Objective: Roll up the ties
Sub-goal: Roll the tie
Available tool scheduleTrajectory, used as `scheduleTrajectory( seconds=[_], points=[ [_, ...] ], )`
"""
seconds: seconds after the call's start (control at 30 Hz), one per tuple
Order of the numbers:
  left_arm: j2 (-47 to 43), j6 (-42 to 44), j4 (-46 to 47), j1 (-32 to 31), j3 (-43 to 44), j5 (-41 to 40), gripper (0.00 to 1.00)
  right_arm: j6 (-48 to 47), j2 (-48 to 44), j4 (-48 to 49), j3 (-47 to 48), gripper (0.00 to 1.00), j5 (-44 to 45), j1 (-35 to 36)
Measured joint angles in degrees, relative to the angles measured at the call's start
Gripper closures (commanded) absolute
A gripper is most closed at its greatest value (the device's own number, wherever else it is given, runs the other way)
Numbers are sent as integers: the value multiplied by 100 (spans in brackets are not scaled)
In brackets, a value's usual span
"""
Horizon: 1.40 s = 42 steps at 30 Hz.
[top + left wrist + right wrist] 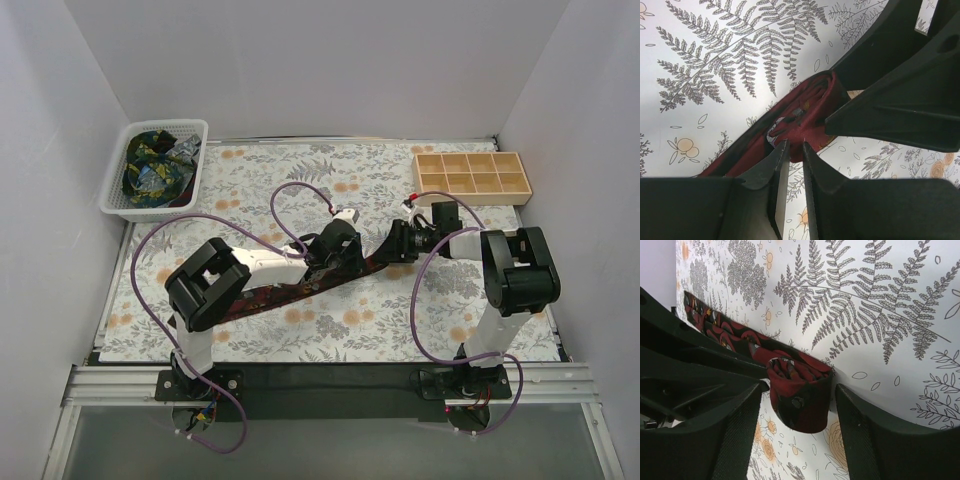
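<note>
One maroon tie (268,298) is laid on the desk (340,335), one end wound into a roll (800,407), which should be kept tight and straight while the flat part is held down. The right hand (800,390) is open around the roll. The left hand (794,145) is nearly closed at the flat part; a pinch cannot be told. Other ties (150,165), too tangled to be counted, are heaped in one basket (112,205)

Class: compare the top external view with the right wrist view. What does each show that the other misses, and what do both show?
Top external only: a white basket of other ties at the far left, a wooden tray of compartments at the far right. Right wrist only: the rolled end close up, standing between the right gripper's open fingers. Both: the maroon tie lying on the fern-print cloth.
</note>
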Motion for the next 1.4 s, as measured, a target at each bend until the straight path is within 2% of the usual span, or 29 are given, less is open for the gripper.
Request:
scheduleTrajectory(
  seconds=[0.5, 0.57, 0.7, 0.8, 1.0, 1.13, 1.4],
  points=[
    [186, -149, 81, 7, 24, -17, 83, -50, 210, -20, 15, 58, -155, 129],
    [197, -173, 92, 7, 26, -17, 83, -59, 251, -22, 39, 64, -160, 170],
    [236, -225, 103, 13, 61, 0, 81, -118, 267, -72, 42, 89, 50, 216],
    [240, -262, 120, 15, 68, 33, 75, -131, 236, -138, 42, 99, 199, 223],
    [160, -345, 83, 9, 66, 79, 55, -293, -103, -575, 109, 99, 839, 334],
    [-111, -323, -350, 15, -48, -81, 34, -551, -433, -1080, 328, 99, 1661, 330],
    [-1209, -258, -1207, 275, -221, -365, 32, -977, -820, -1692, 627, 99, 3401, 509]
  ],
)
